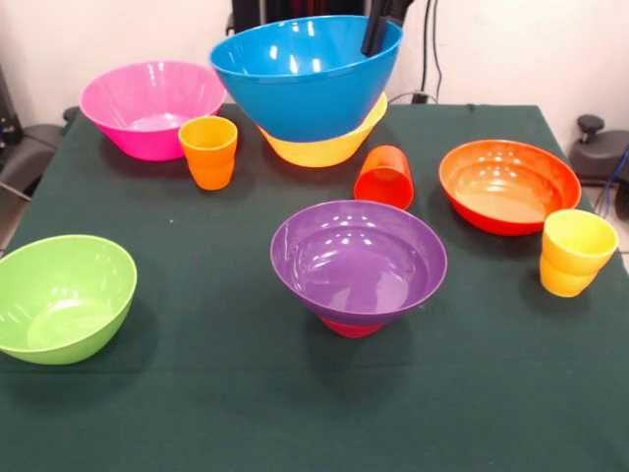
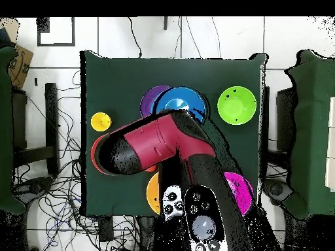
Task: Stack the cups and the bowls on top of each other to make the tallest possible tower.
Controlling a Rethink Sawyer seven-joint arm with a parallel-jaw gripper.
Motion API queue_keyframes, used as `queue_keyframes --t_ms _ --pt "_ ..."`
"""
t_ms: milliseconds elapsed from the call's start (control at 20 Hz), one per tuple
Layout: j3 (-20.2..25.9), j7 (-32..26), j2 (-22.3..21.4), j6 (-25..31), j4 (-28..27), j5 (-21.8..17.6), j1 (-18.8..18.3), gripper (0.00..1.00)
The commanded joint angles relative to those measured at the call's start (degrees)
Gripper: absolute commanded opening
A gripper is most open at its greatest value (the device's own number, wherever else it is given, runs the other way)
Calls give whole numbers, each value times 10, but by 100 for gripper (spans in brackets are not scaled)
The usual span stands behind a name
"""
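My gripper (image 1: 378, 28) comes down at the top of the front view and is shut on the right rim of the large blue bowl (image 1: 303, 74), which hangs tilted in the air. It covers the top of the yellow bowl (image 1: 329, 146) behind it. From overhead, the blue bowl (image 2: 180, 104) sits beside the purple bowl (image 2: 154, 99), and the arm hides the gripper. The purple bowl (image 1: 359, 258) rests on a small magenta-red bowl (image 1: 350, 326). A red-orange cup (image 1: 385, 177) lies tipped. The orange cup (image 1: 208, 150) and yellow cup (image 1: 575, 252) stand upright.
A pink bowl (image 1: 147, 106) stands at the back left, a green bowl (image 1: 61, 297) at the front left and an orange-red bowl (image 1: 508, 185) at the right. Everything but the blue bowl rests on a dark green tablecloth (image 1: 216, 393). Cables lie on the floor around the table.
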Motion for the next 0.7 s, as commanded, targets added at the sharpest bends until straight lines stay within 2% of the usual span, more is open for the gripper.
queue_keyframes --t_ms 50,300,700 --pt "-14 -8 40 2 18 -51 19 0" --pt "-25 15 63 -18 7 -66 36 0" --pt "-20 19 76 -28 -2 -48 44 0"
